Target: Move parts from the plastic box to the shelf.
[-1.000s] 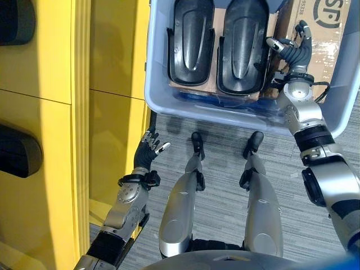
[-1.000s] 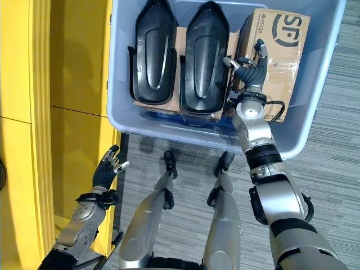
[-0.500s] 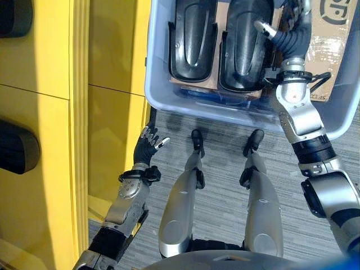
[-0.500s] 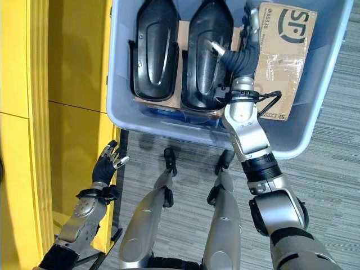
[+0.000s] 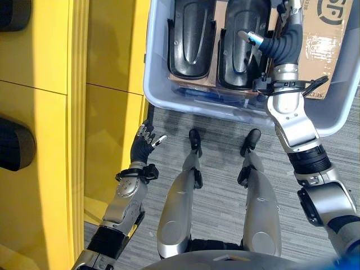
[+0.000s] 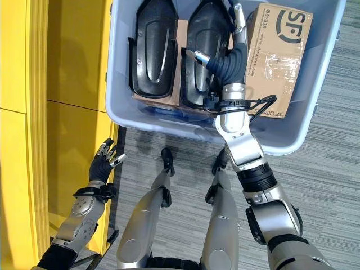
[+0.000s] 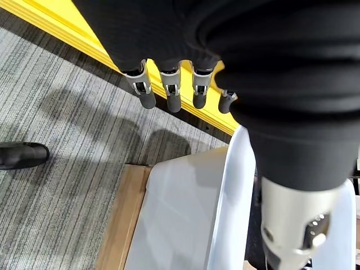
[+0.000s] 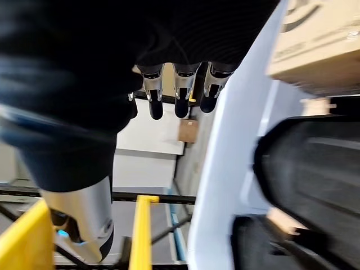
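The pale blue plastic box (image 5: pixel 185 104) holds two black moulded parts side by side on cardboard: a left part (image 5: pixel 191 34) and a right part (image 5: pixel 236 53). My right hand (image 6: pixel 230 62) reaches above the box over the right part's right edge, open, with its fingers (image 6: pixel 239 17) straight and its thumb spread above the part. In the right wrist view its fingers (image 8: pixel 179 95) point past the box wall (image 8: pixel 236 169), beside the black part (image 8: pixel 315 169). My left hand (image 5: pixel 142 147) hangs low beside the yellow shelf (image 5: pixel 50 101), open and holding nothing.
A brown cardboard carton (image 6: pixel 278 56) fills the box's right end, right of my hand. Two black parts (image 5: pixel 14 152) lie on the shelf at far left. Grey striped carpet (image 6: pixel 315 185) lies below the box. The shelf's yellow edge (image 7: pixel 62 31) runs past my left fingers (image 7: pixel 171 95).
My right hand has moved left from the cardboard carton and higher above the box, over the right black part. The left hand has barely moved.
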Controlling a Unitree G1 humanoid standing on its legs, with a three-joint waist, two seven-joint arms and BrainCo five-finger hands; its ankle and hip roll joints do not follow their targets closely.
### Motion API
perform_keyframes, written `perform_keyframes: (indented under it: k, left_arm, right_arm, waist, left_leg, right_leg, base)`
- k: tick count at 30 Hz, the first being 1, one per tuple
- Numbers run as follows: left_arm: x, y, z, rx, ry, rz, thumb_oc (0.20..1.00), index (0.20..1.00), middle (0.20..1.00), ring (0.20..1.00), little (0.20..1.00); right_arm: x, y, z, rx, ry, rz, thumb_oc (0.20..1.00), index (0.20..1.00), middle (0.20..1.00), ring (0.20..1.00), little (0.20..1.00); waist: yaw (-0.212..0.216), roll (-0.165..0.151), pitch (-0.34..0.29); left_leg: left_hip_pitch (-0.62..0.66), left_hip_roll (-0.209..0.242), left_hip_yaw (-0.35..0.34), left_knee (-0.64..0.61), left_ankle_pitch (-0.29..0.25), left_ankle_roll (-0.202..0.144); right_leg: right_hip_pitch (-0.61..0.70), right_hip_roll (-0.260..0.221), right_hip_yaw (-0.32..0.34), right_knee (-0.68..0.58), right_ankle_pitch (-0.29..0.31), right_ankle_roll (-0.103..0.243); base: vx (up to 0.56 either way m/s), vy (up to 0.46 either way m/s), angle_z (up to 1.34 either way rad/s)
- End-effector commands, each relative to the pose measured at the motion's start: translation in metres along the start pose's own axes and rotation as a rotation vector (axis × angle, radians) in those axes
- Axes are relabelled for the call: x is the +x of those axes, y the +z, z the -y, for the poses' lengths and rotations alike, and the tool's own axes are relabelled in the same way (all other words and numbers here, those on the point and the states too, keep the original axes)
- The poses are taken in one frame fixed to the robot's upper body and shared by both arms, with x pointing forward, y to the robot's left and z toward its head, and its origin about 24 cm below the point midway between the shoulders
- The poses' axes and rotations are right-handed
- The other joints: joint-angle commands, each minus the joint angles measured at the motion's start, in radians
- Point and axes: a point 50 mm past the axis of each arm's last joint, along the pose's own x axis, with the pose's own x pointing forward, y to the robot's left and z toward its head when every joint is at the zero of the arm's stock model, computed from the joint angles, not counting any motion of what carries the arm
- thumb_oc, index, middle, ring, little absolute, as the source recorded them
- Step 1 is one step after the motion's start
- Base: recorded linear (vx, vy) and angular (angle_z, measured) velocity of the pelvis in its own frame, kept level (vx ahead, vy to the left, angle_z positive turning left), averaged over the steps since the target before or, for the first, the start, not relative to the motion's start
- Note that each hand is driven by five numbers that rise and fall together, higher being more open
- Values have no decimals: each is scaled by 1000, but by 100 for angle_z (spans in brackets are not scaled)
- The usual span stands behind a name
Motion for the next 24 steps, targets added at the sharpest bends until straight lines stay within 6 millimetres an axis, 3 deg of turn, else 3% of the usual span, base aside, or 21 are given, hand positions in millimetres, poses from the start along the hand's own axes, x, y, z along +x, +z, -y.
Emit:
perform_keyframes:
  k: [1, 6, 8, 12, 17, 24]
  left_arm:
    - [-16, 13, -11, 32, -8, 57, 1000, 1000, 1000, 1000, 1000]
    - [-16, 9, -8, 14, -22, 40, 1000, 1000, 1000, 1000, 1000]
    - [-17, 6, -7, 12, -31, 28, 1000, 1000, 1000, 1000, 1000]
    - [-17, 3, -5, 8, -43, 13, 1000, 1000, 1000, 1000, 1000]
    - [-16, 0, -1, -2, -46, 1, 1000, 1000, 1000, 1000, 1000]
    - [-14, -2, 4, -2, -47, 2, 1000, 1000, 1000, 1000, 1000]
  right_arm:
    - [14, 20, -7, 80, 18, 66, 1000, 1000, 1000, 1000, 1000]
    - [21, -9, -6, 112, -6, -85, 1000, 1000, 1000, 1000, 1000]
    - [23, -34, -3, 149, -51, -220, 1000, 1000, 1000, 1000, 1000]
    - [25, -61, 4, 180, -121, -366, 1000, 1000, 1000, 1000, 1000]
    - [21, -76, 18, 166, -222, -432, 1000, 1000, 1000, 1000, 1000]
    - [13, -83, 33, 180, -330, -440, 1000, 1000, 1000, 1000, 1000]
  waist:
    - [24, -39, -13]
    - [37, -32, -13]
    - [44, -26, -13]
    - [51, -19, -12]
    - [51, -14, -12]
    - [43, -14, -12]
  left_leg:
    - [-18, 52, -44, 79, -59, -75]
    - [-29, 52, -46, 79, -56, -78]
    - [-32, 52, -48, 73, -52, -79]
    - [-37, 55, -48, 68, -49, -81]
    - [-48, 54, -53, 64, -48, -81]
    - [-55, 55, -50, 67, -51, -80]
  right_leg:
    - [8, -59, 61, 3, -48, 122]
    - [-3, -60, 57, 5, -46, 121]
    - [-7, -60, 55, 5, -45, 121]
    - [-17, -60, 55, 5, -44, 122]
    - [-30, -59, 53, 8, -46, 125]
    - [-42, -58, 59, 10, -48, 126]
  base:
    - [0, 0, 0]
    - [0, 0, 0]
    - [-15, 8, 5]
    - [-9, 10, 7]
    - [0, 2, 1]
    - [0, 0, 0]
